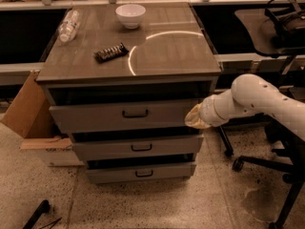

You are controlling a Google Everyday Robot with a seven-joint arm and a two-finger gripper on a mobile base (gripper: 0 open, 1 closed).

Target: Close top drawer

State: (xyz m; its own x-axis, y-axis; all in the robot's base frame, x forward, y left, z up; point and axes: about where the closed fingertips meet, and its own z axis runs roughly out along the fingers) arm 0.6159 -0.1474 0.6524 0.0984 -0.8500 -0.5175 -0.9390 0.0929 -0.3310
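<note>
The top drawer is the tallest grey front of the cabinet, with a small dark centre handle. It stands pulled out a little, with a dark gap above its front. My gripper, on a white arm coming from the right, is against the right end of this drawer's front.
Two shorter drawers, the middle and the bottom, sit below, also slightly out. On the cabinet top are a white bowl, a plastic bottle and a dark snack bar. A cardboard box is at the left, a chair base at the right.
</note>
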